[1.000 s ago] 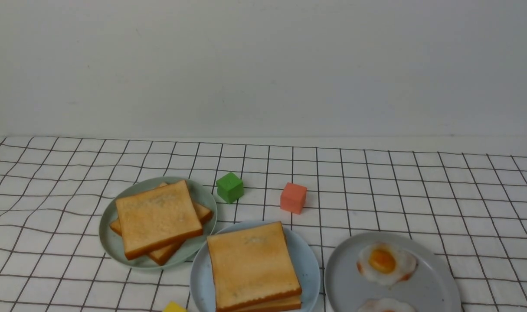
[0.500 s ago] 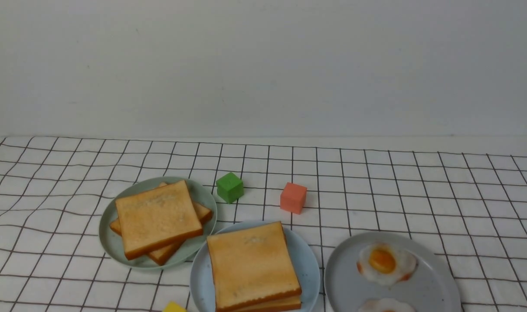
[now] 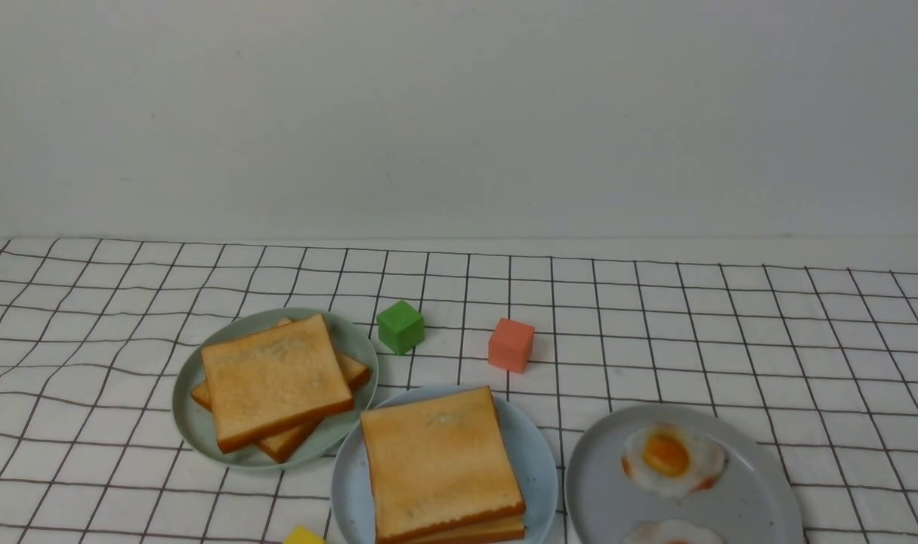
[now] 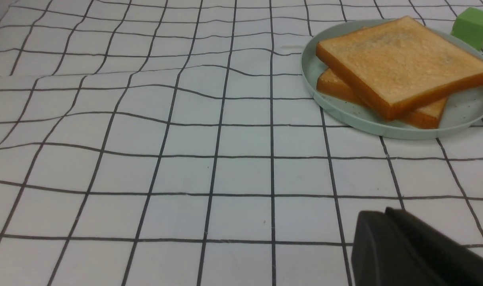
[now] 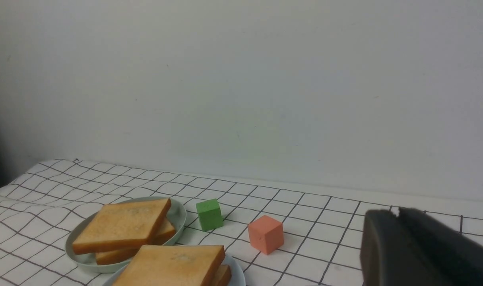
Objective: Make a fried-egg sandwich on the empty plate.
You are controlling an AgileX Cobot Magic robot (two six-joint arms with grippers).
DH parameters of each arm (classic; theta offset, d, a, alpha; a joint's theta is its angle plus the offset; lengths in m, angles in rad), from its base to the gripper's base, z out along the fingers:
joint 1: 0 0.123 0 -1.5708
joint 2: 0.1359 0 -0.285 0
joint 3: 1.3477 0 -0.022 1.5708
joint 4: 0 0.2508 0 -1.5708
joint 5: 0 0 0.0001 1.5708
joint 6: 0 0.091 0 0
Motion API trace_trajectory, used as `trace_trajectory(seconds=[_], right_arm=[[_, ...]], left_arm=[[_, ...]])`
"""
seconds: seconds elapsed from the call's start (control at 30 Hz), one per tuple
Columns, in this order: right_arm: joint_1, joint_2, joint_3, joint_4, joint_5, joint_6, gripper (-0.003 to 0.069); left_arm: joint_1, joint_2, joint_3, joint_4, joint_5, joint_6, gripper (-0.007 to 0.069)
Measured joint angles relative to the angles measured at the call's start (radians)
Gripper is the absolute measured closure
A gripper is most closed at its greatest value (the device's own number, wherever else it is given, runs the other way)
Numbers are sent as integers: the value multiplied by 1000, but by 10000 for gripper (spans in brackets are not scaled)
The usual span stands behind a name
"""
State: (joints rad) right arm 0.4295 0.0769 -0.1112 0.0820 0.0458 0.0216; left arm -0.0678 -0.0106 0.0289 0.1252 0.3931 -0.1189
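Left claw (image 4: pixel 386 210): pressed together, only a thin seam between the dark fingers. Pinches nothing, hangs just above the checked cloth of the counter (image 4: pixel 209 167).

Right claw (image 5: pixel 396 212): fingers very near one to the other, only partly in view. Impossible to tell if fully pressed together. Nothing between them.

Ahead of the right claw, toward the side of the other arm: the light-blue plate (image 3: pixel 538 453) with tiny dark speckles. On it, the fried-egg sandwich (image 3: pixel 440 461), two square golden-brown toast slices stacked almost edge to edge. Well apart from both claws.

Ahead of the left claw, well apart, toward the side of the right arm: the pale green plate (image 4: pixel 344 115). Carries two loose toast slices (image 4: pixel 400 63), the upper one turned a little over the lower one. Just beside the light-blue plate, rims close; touching or not, cannot say.

Farther from the claws than these plates: a green cube (image 3: pixel 400 326) and a salmon-red cube (image 3: pixel 511 344), near each other but apart, both on the cloth.

Nearest to the right claw's side: the grey plate (image 3: pixel 602 491) with a fried egg (image 3: pixel 670 457), and a second fried egg (image 3: pixel 670 533) cut by the frame edge.

At the near edge, close to the light-blue plate: a small yellow piece (image 3: pixel 304 536), mostly out of view.
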Motion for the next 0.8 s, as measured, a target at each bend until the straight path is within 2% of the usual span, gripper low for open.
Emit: trace_trajectory(seconds=[0.1, 0.2, 0.27, 0.3, 0.37, 0.4, 0.43, 0.5, 0.67, 0.8], right_arm=[[-1, -7, 0, 0, 3, 0, 581], [-46, -24, 0, 0, 3, 0, 577], [-175, -29, 0, 0, 16, 0, 573], [-186, -29, 0, 0, 16, 0, 573], [-329, -29, 0, 1, 81, 0, 568], [-339, -29, 1, 1, 86, 0, 568], [-401, -29, 11, 1, 124, 0, 566], [-464, -34, 38, 1, 184, 0, 563], [-507, -84, 131, 1, 330, 1, 557], [-510, -87, 131, 1, 334, 2, 554]], left_arm=[[0, 0, 0, 0, -1, 0, 593], [0, 0, 0, 0, -1, 0, 589], [0, 0, 0, 0, -1, 0, 586], [0, 0, 0, 0, -1, 0, 585], [0, 0, 0, 0, -1, 0, 585], [0, 0, 0, 0, -1, 0, 585], [0, 0, 0, 0, -1, 0, 584], [0, 0, 0, 0, -1, 0, 580], [0, 0, 0, 0, 0, 0, 575], [0, 0, 0, -1, 0, 0, 575]])
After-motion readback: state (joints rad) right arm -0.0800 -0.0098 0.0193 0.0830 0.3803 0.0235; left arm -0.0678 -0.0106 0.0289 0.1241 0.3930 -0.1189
